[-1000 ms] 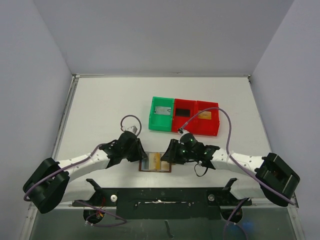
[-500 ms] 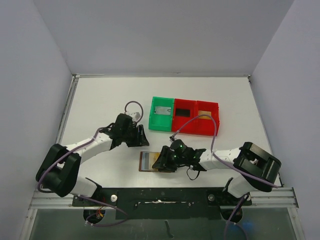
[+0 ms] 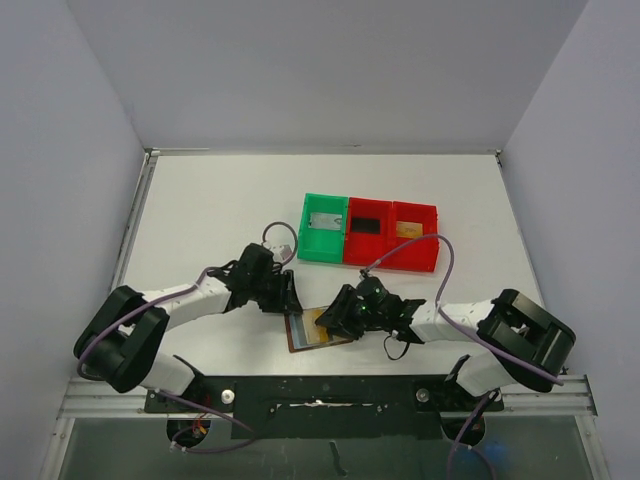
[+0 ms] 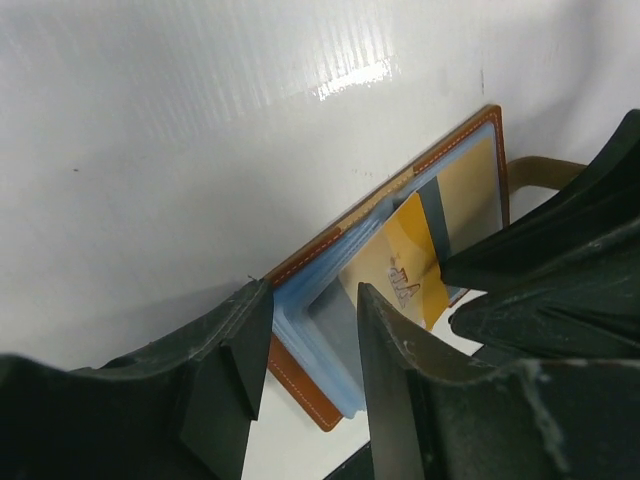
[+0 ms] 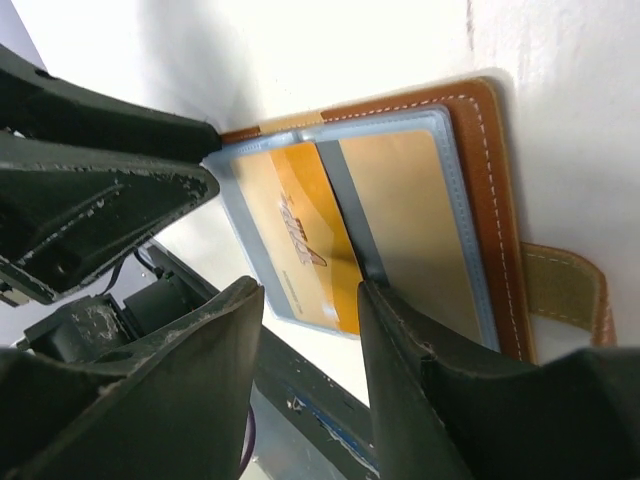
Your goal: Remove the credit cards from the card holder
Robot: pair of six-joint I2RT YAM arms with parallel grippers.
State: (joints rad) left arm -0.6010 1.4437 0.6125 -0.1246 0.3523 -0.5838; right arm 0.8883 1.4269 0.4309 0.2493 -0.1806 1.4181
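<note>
The card holder lies open and slightly askew near the table's front edge, brown outside with grey-blue sleeves. A golden-orange credit card sits partly in a sleeve, also plain in the right wrist view. My left gripper is at the card holder's left corner, jaws open, the sleeve corner showing between them. My right gripper stands over the card holder from the right, open. The golden card's edge lies between its fingers, and one tip is at the centre fold.
A green tray holds a pale grey card. Beside it, one red tray holds a black card and another a tan card. The card holder's tab points right. The table's front rail runs just in front of the card holder.
My left gripper swung away toward the trays, then came back down to the card holder's left corner. The card holder has turned slightly and slid right. My right gripper stays at it.
</note>
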